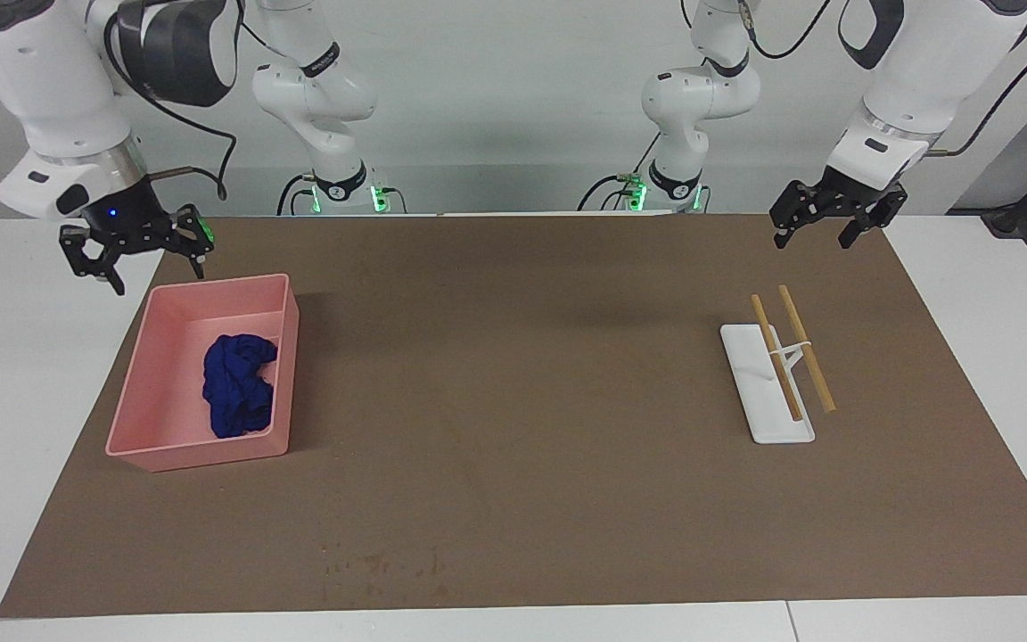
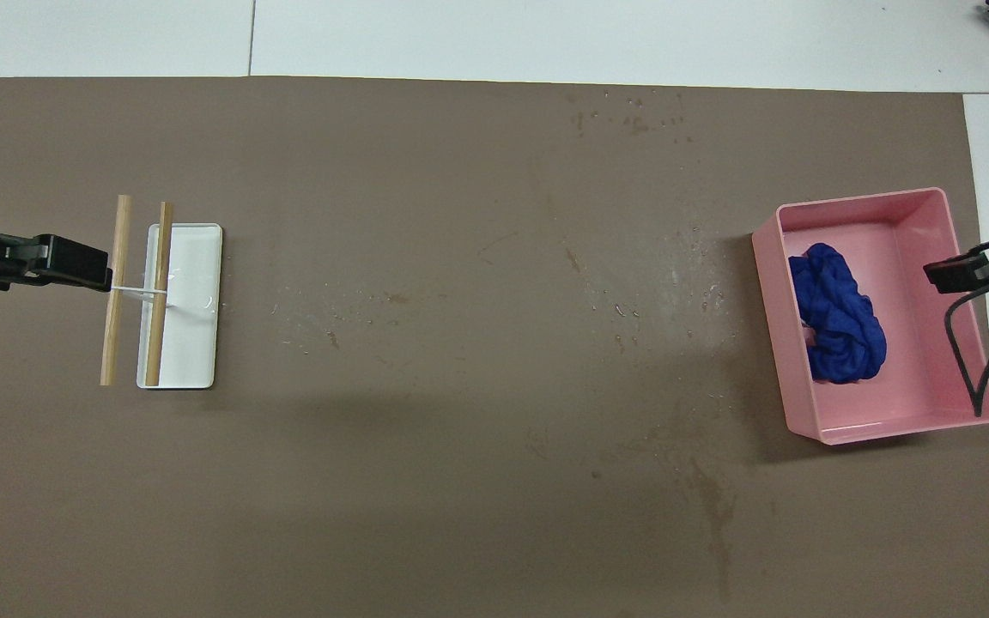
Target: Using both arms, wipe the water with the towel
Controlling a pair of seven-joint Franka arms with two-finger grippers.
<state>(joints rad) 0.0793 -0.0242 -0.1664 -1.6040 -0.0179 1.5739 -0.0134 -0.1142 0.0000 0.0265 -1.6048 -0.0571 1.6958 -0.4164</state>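
The royal-blue towel [image 1: 237, 383] lies crumpled inside the pink tray [image 1: 201, 456] at the right arm's end of the table; it also shows in the overhead view [image 2: 838, 326]. My right gripper [image 1: 157, 272] hangs open and empty in the air over the tray's outer side, apart from the towel; it shows over the tray's outer side in the overhead view [image 2: 954, 273]. My left gripper [image 1: 812, 239] hangs open and empty at the left arm's end, over the mat beside the rack [image 2: 82, 264]. Small water drops [image 2: 675, 275] speckle the brown mat between tray and table middle.
A white flat rack [image 1: 768, 401] with two wooden sticks [image 2: 158, 292] stands at the left arm's end. The brown mat [image 1: 513, 401] covers most of the white table. More drops [image 2: 632, 112] lie near the mat's edge farthest from the robots.
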